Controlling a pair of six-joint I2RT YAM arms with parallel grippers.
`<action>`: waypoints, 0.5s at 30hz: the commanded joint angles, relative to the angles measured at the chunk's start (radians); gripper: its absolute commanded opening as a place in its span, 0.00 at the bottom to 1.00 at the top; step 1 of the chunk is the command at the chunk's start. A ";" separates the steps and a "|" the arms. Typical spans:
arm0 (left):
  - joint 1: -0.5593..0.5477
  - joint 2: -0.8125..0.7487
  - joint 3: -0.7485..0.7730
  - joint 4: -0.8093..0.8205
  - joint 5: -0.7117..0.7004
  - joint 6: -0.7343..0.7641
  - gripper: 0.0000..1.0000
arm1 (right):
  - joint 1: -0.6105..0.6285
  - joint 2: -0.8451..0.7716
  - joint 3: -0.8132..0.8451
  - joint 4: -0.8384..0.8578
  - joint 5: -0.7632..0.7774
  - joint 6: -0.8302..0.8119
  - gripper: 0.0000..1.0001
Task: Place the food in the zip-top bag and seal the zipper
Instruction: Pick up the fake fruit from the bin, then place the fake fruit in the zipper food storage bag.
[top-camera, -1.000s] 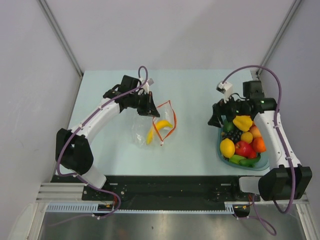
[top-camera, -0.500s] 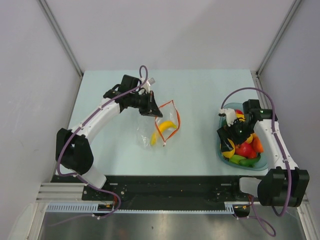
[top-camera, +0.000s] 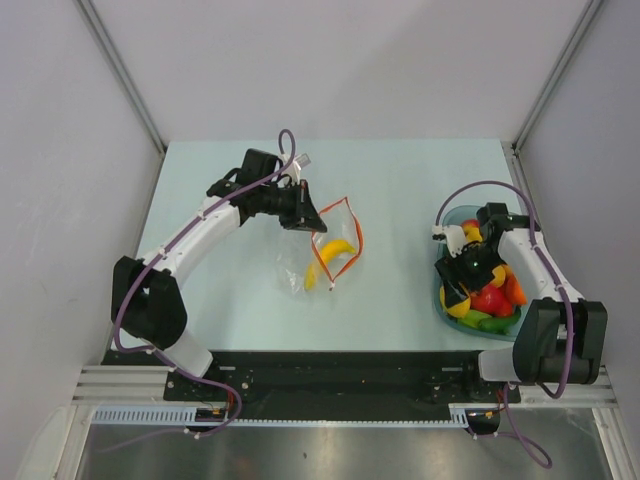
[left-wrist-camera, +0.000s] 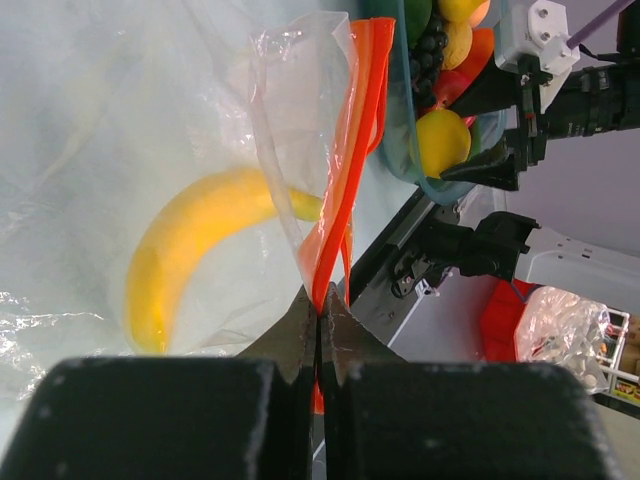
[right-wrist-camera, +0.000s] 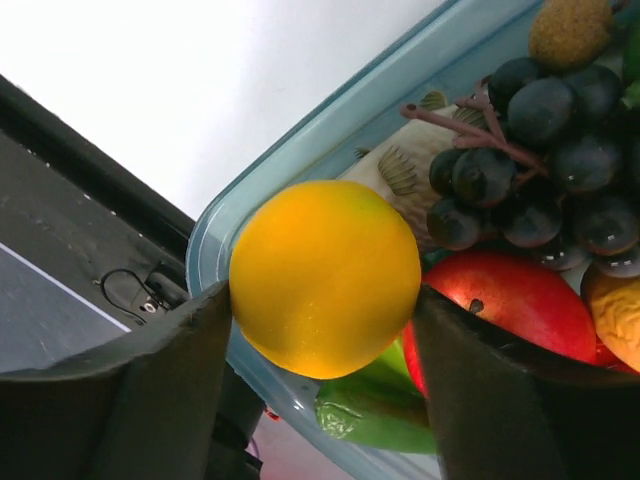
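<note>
The clear zip-top bag (top-camera: 322, 262) lies at mid-table with a yellow banana (top-camera: 336, 250) inside; the banana also shows in the left wrist view (left-wrist-camera: 190, 250). My left gripper (top-camera: 306, 216) is shut on the bag's red-orange zipper (left-wrist-camera: 352, 140) at its corner and holds the mouth up. My right gripper (top-camera: 460, 288) is down in the teal tub (top-camera: 441, 296), its jaws closed against both sides of a round yellow lemon (right-wrist-camera: 325, 275). The lemon rests among the other food: dark grapes (right-wrist-camera: 540, 160), a red fruit (right-wrist-camera: 510, 305) and a green piece (right-wrist-camera: 390, 410).
The tub's rim (right-wrist-camera: 300, 130) runs just to the left of the lemon, close to the table's right front edge. A black rail (top-camera: 330, 375) lies along the near edge. Grey walls enclose the table on three sides.
My right gripper has dropped from above the tub's far end down into the tub and closed around the yellow lemon. My left gripper has shifted the bag slightly to the right.
</note>
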 joint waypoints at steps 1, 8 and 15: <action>-0.006 -0.014 -0.006 0.035 0.023 -0.010 0.00 | -0.003 -0.028 0.010 0.004 -0.018 -0.028 0.64; -0.006 -0.015 -0.021 0.050 0.047 -0.016 0.00 | 0.037 -0.192 0.137 0.039 -0.202 0.005 0.36; -0.006 -0.002 -0.009 0.052 0.081 -0.023 0.00 | 0.255 -0.281 0.189 0.415 -0.319 0.286 0.33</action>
